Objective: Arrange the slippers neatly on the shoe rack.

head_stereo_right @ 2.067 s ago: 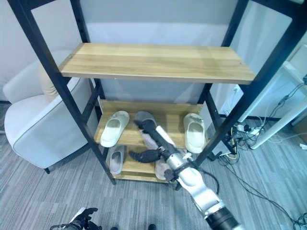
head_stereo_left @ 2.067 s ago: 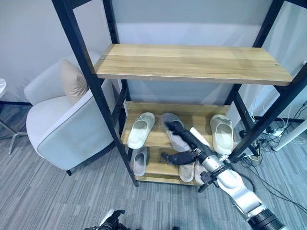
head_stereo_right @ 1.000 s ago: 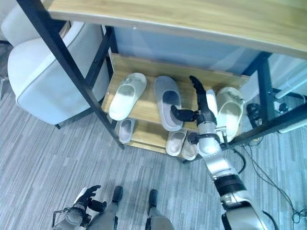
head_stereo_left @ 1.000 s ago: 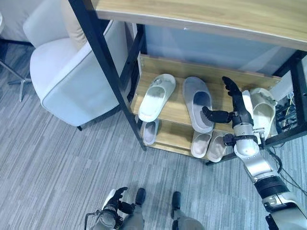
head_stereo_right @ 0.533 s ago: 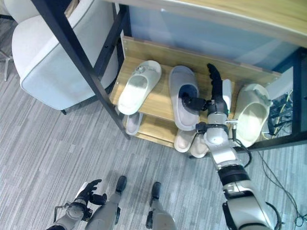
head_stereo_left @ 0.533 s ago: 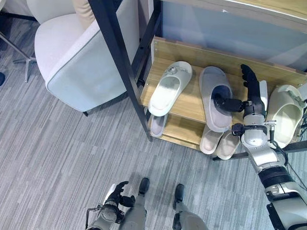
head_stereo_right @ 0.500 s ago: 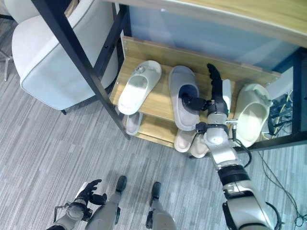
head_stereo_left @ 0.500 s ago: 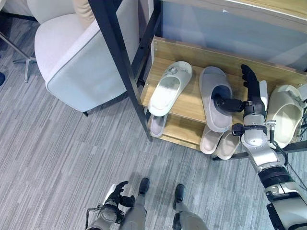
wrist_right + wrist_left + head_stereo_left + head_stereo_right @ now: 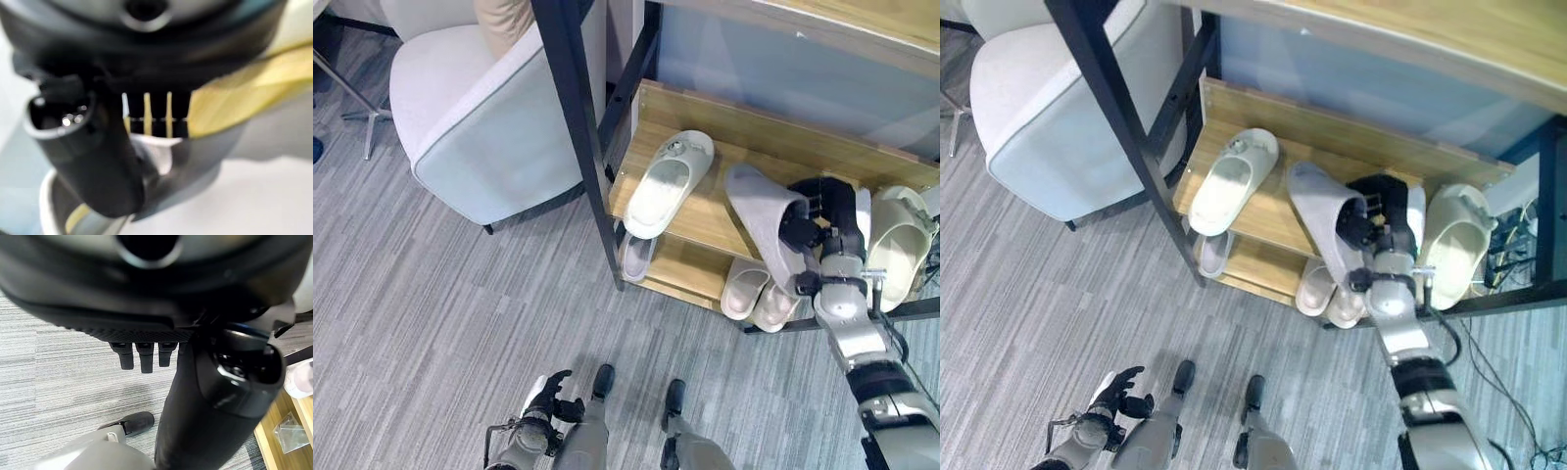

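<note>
Your right robot hand (image 9: pixel 824 217) has its fingers and thumb curled around the grey slipper (image 9: pixel 766 226) and holds it tilted above the middle shelf (image 9: pixel 705 211) of the shoe rack (image 9: pixel 570 117), between two cream slippers (image 9: pixel 667 183). Your left robot hand (image 9: pixel 542 401) hangs low over the floor, fingers relaxed.

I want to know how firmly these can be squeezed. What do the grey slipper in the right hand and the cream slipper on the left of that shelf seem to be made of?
The grey slipper, pinched in the right hand, looks like smooth moulded foam or rubber, likely compressible. The cream slipper looks like smooth moulded foam or rubber, with a slight sheen, probably compressible too.
</note>
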### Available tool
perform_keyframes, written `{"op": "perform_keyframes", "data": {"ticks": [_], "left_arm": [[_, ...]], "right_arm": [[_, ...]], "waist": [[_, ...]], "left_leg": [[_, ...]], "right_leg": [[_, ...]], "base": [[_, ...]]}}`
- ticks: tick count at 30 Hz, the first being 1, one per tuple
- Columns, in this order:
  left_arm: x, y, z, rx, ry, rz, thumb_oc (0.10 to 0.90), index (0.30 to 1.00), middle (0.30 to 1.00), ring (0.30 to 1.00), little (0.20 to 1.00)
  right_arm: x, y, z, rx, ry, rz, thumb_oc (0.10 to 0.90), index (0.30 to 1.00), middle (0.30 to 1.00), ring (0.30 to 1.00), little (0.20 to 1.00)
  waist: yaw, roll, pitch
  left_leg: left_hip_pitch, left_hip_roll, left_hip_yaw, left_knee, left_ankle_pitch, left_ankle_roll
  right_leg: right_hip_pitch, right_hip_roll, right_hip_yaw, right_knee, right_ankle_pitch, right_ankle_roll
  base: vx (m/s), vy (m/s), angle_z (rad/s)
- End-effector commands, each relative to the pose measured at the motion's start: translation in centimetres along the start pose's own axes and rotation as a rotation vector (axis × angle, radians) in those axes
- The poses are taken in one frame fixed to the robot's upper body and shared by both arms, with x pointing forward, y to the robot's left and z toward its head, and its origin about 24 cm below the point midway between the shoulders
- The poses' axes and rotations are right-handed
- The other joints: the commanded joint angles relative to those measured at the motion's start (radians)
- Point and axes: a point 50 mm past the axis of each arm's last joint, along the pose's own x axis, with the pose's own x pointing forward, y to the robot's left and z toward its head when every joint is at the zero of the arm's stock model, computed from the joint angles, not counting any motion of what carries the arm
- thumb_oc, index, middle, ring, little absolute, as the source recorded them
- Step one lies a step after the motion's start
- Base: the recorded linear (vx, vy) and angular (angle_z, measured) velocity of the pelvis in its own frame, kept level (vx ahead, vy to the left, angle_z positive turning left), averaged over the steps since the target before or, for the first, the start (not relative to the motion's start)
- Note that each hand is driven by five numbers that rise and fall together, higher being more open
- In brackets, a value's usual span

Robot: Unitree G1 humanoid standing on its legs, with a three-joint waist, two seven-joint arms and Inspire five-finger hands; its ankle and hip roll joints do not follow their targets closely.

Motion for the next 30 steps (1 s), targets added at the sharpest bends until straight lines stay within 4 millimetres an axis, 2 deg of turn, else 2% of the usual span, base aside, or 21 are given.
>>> {"op": "perform_keyframes", "data": {"ticks": [1, 4, 5, 6, 7, 11, 14, 16, 17, 19, 23, 30], "left_arm": [[-1.5, -2.5, -3.6, 0.056, 0.131, -0.069, 0.8, 0.9, 0.9, 0.9, 0.9], [-1.8, -2.6, -4.4, 0.054, 0.163, -0.08, 0.8, 0.9, 0.9, 0.9, 0.9], [-1.8, -2.6, -4.4, 0.055, 0.163, -0.08, 0.8, 0.9, 0.9, 0.9, 0.9], [-2.0, -2.9, -4.7, 0.05, 0.176, -0.094, 0.8, 0.9, 0.9, 0.9, 0.9], [-2.1, -3.0, -4.8, 0.049, 0.177, -0.1, 0.8, 0.9, 0.9, 0.9, 0.9], [-2.4, -3.1, -5.5, 0.046, 0.202, -0.111, 0.8, 0.9, 0.9, 0.9, 0.9], [-2.6, -3.2, -5.9, 0.043, 0.218, -0.119, 0.8, 0.9, 0.9, 0.9, 0.9], [-2.7, -3.3, -6.1, 0.045, 0.226, -0.128, 0.8, 0.9, 0.9, 0.9, 0.9], [-2.8, -3.3, -6.2, 0.045, 0.227, -0.128, 0.8, 0.9, 0.9, 0.9, 0.9], [-2.8, -3.5, -6.2, 0.044, 0.227, -0.137, 0.8, 0.9, 0.9, 0.9, 0.9], [-2.9, -3.7, -6.1, 0.041, 0.22, -0.144, 0.8, 0.9, 0.9, 0.9, 0.9], [-2.9, -3.8, -6.0, 0.016, 0.208, -0.128, 0.8, 0.9, 0.9, 0.9, 0.9]], "right_arm": [[-0.8, -2.9, 2.2, 0.073, -0.153, -0.12, 0.4, 0.3, 0.3, 0.3, 0.3], [-2.8, -2.5, 2.6, 0.173, -0.178, -0.067, 0.4, 0.3, 0.3, 0.3, 0.3], [-2.8, -2.5, 2.6, 0.173, -0.177, -0.067, 0.4, 0.3, 0.3, 0.3, 0.3], [-4.2, -2.3, 2.9, 0.232, -0.197, -0.037, 0.4, 0.3, 0.3, 0.3, 0.3], [-4.7, -1.9, 3.1, 0.268, -0.209, -0.021, 0.4, 0.3, 0.3, 0.3, 0.3], [-7.7, -0.1, 3.3, 0.444, -0.186, 0.166, 0.4, 0.3, 0.3, 0.3, 0.3], [-9.6, 0.7, 3.5, 0.501, -0.176, 0.283, 0.4, 0.3, 0.3, 0.3, 0.3], [-10.8, 1.6, 3.0, 0.531, -0.13, 0.358, 0.4, 0.3, 0.3, 0.3, 0.3], [-10.8, 1.6, 3.0, 0.531, -0.129, 0.358, 0.4, 0.3, 0.3, 0.3, 0.3], [-12.5, 2.3, 1.5, 0.57, -0.026, 0.424, 0.4, 0.3, 0.3, 0.3, 0.3], [-14.8, 3.1, -1.0, 0.595, 0.135, 0.448, 0.4, 0.3, 0.3, 0.3, 0.3], [-17.2, 4.6, -4.1, 0.729, 0.354, 0.437, 0.4, 0.3, 0.3, 0.3, 0.3]], "waist": [[-0.028, -0.037, -0.105], [-0.047, -0.038, -0.126], [-0.046, -0.038, -0.126], [-0.061, -0.037, -0.14], [-0.067, -0.036, -0.147], [-0.087, -0.033, -0.168], [-0.102, -0.031, -0.181], [-0.109, -0.029, -0.194], [-0.109, -0.029, -0.195], [-0.122, -0.023, -0.207], [-0.138, -0.015, -0.222], [-0.146, -0.012, -0.236]], "left_leg": [[0.021, -0.032, 0.087, 0.04, -0.146, 0.049], [0.049, -0.03, 0.098, 0.037, -0.151, 0.051], [0.049, -0.03, 0.098, 0.036, -0.151, 0.051], [0.068, -0.03, 0.106, 0.034, -0.157, 0.052], [0.075, -0.031, 0.109, 0.033, -0.157, 0.053], [0.111, -0.027, 0.128, 0.026, -0.16, 0.053], [0.129, -0.026, 0.144, 0.025, -0.163, 0.052], [0.144, -0.026, 0.152, 0.021, -0.164, 0.052], [0.146, -0.026, 0.152, 0.02, -0.164, 0.051], [0.161, -0.026, 0.162, 0.016, -0.164, 0.05], [0.179, -0.026, 0.165, 0.012, -0.166, 0.05], [0.207, -0.025, 0.173, 0.018, -0.181, 0.047]], "right_leg": [[0.04, -0.031, 0.068, 0.01, -0.135, 0.072], [0.058, -0.03, 0.077, 0.012, -0.14, 0.07], [0.059, -0.03, 0.077, 0.012, -0.14, 0.07], [0.072, -0.029, 0.083, 0.013, -0.144, 0.07], [0.077, -0.028, 0.086, 0.013, -0.144, 0.07], [0.099, -0.025, 0.1, 0.015, -0.147, 0.068], [0.11, -0.025, 0.108, 0.019, -0.148, 0.069], [0.119, -0.025, 0.115, 0.021, -0.15, 0.069], [0.12, -0.025, 0.116, 0.02, -0.15, 0.069], [0.128, -0.024, 0.119, 0.027, -0.154, 0.069], [0.139, -0.026, 0.119, 0.038, -0.161, 0.067], [0.156, -0.026, 0.122, 0.055, -0.172, 0.063]], "base": [[0.0, 0.0, 0.0], [0.01, 0.001, -0.15], [0.01, 0.005, -0.18], [0.01, 0.004, -0.08], [0.0, 0.003, -0.07], [-0.02, -0.009, -0.17], [-0.02, -0.01, -0.09], [0.0, -0.006, -0.24], [-0.01, -0.004, -0.13], [-0.01, -0.009, -0.08], [0.0, -0.001, -0.11], [0.0, 0.001, -0.01]]}}
